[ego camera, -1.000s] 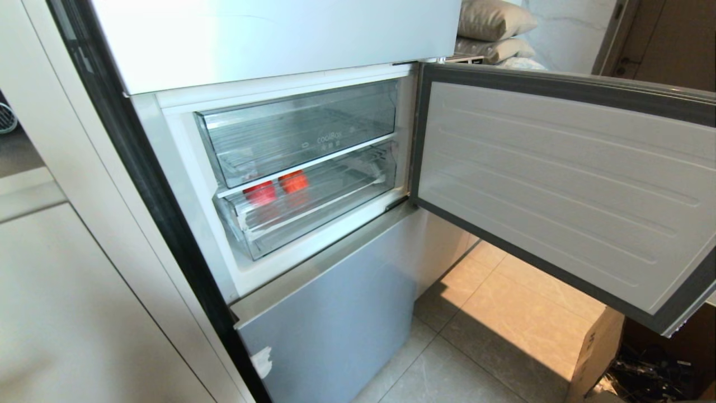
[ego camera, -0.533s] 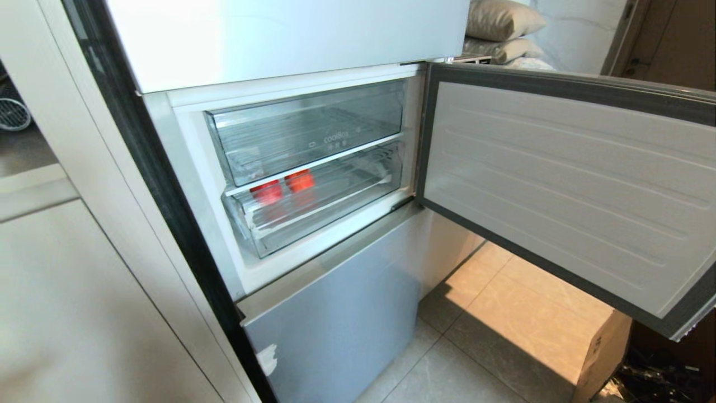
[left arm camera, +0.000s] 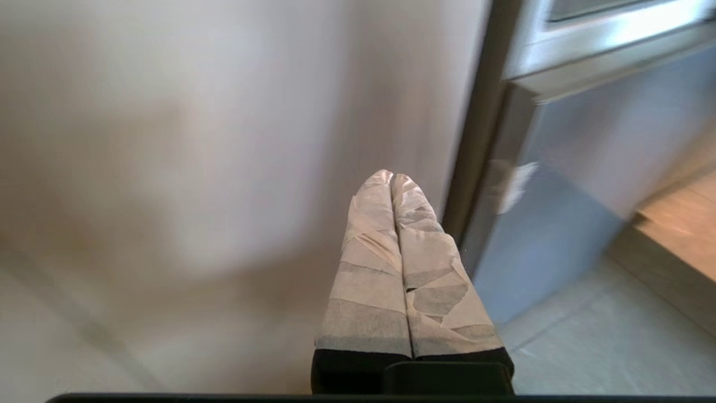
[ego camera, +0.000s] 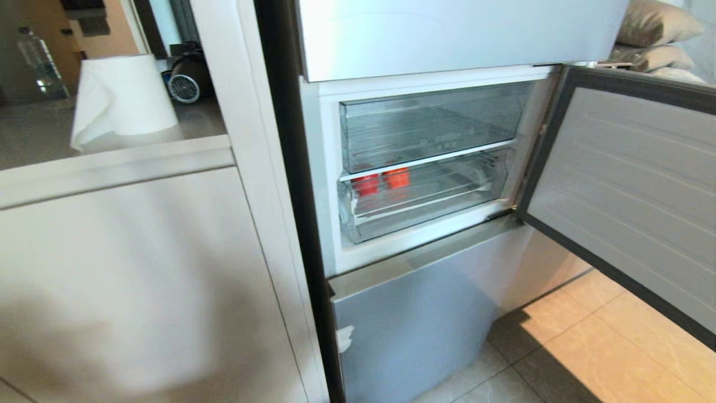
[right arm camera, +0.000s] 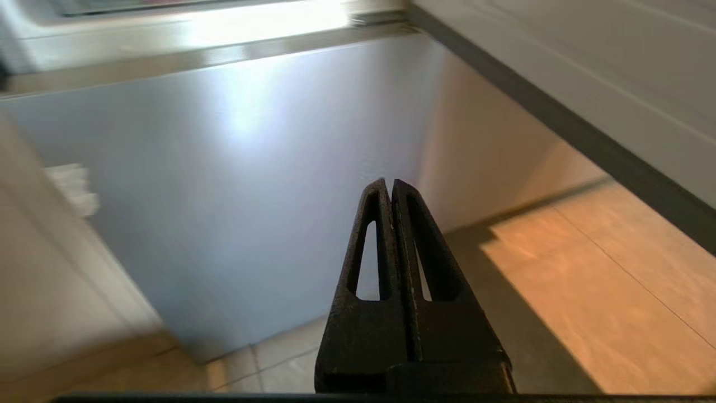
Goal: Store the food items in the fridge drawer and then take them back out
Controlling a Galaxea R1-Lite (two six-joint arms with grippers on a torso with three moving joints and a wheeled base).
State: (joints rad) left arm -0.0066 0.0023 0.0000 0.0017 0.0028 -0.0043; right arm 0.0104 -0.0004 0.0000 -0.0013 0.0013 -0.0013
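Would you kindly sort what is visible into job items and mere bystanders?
Job: two red food items; fridge drawer; left gripper and right gripper, both shut, empty.
Bystanders: upper drawer; paper towel roll; pillows.

1. Two red food items (ego camera: 381, 180) sit inside the fridge drawer (ego camera: 425, 207), blurred behind its clear front; their lower parts and skin detail cannot be made out.
2. The open fridge door (ego camera: 632, 196) is cut off by the head view's right edge.
3. Lettering on the upper drawer (ego camera: 430, 126) is unreadable.
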